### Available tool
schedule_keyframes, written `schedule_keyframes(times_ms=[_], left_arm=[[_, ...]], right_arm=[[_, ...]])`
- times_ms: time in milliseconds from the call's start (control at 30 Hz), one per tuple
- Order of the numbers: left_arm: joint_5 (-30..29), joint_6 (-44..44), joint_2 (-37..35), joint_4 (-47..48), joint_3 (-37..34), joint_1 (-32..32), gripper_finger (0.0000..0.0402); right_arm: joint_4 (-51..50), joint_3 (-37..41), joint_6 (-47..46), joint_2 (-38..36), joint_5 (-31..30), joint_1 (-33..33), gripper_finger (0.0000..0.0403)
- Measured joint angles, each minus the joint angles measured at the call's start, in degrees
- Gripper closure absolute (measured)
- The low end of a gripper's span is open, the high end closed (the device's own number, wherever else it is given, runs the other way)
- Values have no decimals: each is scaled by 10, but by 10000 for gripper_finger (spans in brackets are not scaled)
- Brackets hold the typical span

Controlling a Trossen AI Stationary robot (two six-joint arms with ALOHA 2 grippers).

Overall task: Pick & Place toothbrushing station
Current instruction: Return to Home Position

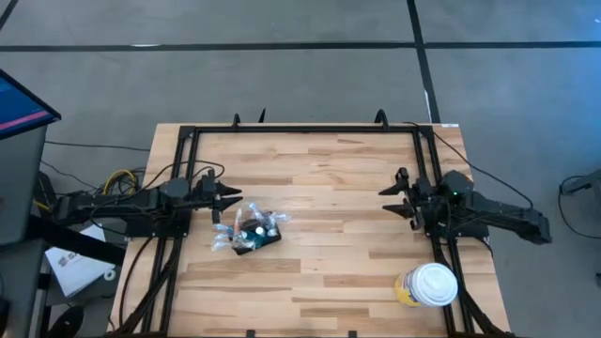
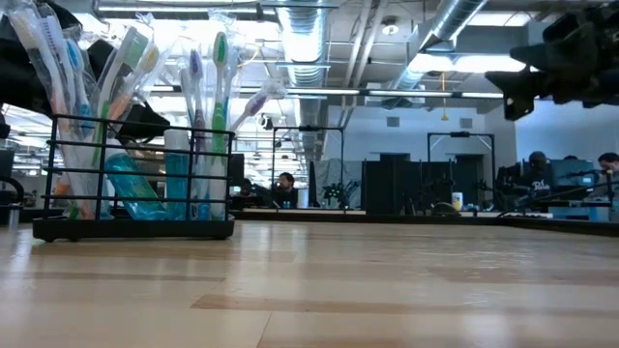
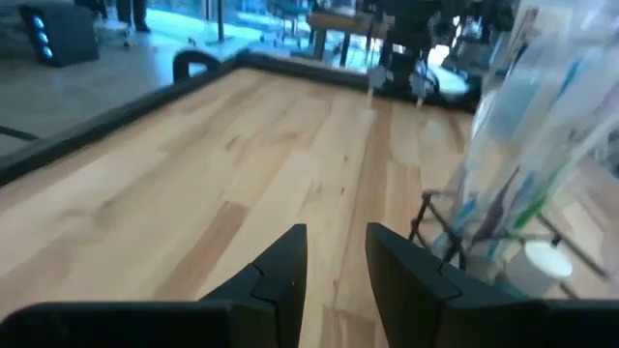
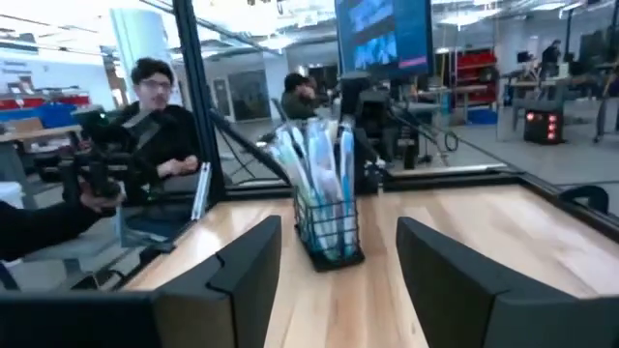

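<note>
This toothbrushing station looks light and tippy
We'd grab the stiff wire rim; left pincer barely open, right pincer wide, both empty.

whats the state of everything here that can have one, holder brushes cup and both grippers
mesh holder: upright, loaded with toothbrushes
toothbrushes: in clear wrappers, standing in the mesh holder
cup: upright, white lid on, standing apart near the right arm
left gripper: jaws open, empty, close beside the mesh holder
right gripper: jaws open, empty, far from the mesh holder
</note>
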State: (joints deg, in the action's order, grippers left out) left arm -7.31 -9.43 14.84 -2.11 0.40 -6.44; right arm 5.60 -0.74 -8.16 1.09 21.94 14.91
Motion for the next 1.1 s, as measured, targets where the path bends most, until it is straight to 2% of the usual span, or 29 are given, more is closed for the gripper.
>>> schedule_keyframes(times_ms=[233,433,933,1100], left_arm=[[2,-12,17,-4,-1,0,298],[0,-12,17,-15,-1,0,298],[1,-12,17,-22,-1,0,298],[1,-12,-7,-22,-1,4,298]], right_arm=[[-23,0,-88,37,-11,-12,209],[-22,0,-124,41,-11,-12,206],[-22,0,-129,41,-10,-12,207],[-20,2,-129,38,-10,-10,209]])
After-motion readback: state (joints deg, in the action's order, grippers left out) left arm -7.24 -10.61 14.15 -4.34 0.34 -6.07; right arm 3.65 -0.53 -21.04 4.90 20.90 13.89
